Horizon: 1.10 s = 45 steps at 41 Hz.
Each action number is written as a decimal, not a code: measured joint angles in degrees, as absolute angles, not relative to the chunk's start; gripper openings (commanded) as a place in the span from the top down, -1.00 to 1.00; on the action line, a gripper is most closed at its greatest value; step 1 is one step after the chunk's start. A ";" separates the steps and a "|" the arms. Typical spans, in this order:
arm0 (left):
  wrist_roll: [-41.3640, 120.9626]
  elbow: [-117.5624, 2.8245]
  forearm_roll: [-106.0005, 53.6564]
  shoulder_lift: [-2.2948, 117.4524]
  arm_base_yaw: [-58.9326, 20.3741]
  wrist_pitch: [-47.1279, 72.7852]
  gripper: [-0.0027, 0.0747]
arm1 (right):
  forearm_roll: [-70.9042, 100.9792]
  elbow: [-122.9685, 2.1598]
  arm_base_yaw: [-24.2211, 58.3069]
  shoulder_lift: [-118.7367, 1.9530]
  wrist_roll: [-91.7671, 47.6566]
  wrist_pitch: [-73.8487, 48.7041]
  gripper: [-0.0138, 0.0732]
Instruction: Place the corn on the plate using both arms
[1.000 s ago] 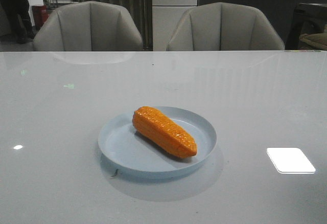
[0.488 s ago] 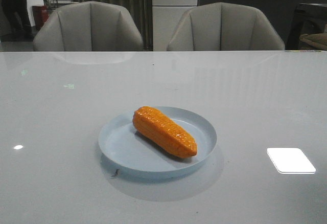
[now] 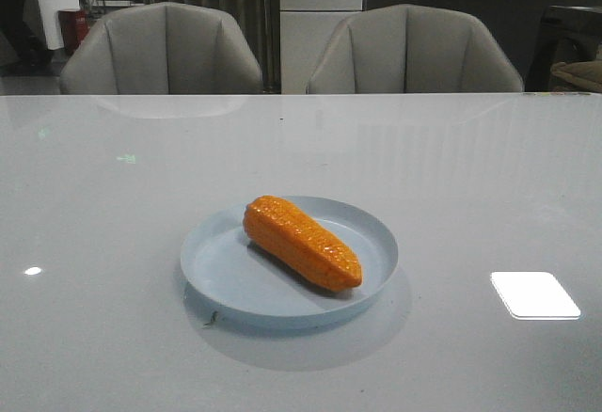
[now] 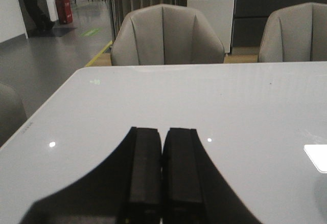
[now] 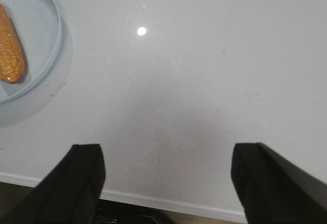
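The bumpy orange toy corn (image 3: 303, 243) is lying on the round pale blue plate (image 3: 226, 280); left hand (image 4: 162, 170) pressed closed, right hand (image 5: 168, 170) spread wide, so a careless sweep risks knocking the plate

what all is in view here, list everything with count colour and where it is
corn: one, orange, lying diagonally on the plate, thick end toward the far left, tip toward the near right
plate: one, pale blue, round, on the table a little left of centre in the front view
table: one, glossy pale grey, filling the foreground, with bright light reflections on it
chairs: two, grey-beige, side by side behind the far edge of the table
left gripper: one, black, fingers pressed together with nothing between them, over bare table
right gripper: one, black, fingers spread wide apart, holding nothing, near the table's edge with the plate off to one side
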<state>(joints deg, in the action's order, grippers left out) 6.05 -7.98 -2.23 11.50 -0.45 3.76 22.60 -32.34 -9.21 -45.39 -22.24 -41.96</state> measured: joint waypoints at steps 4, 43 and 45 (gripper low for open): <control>5.59 -5.61 -1.05 5.93 -0.97 3.72 0.68 | 22.60 -32.34 -9.21 -45.39 -22.24 -41.96 -0.73; 5.36 0.36 -1.92 -0.28 -2.61 3.37 0.68 | 22.60 -32.34 -9.21 -45.39 -22.24 -42.14 -0.73; 5.36 0.36 -1.92 -0.28 -2.61 3.46 0.68 | 22.60 -32.34 -9.21 -45.39 -22.24 -42.14 -0.73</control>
<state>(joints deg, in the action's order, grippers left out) 5.36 0.36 -1.92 -0.28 -2.61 3.46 22.60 -32.34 -9.21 -45.39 -22.24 -42.14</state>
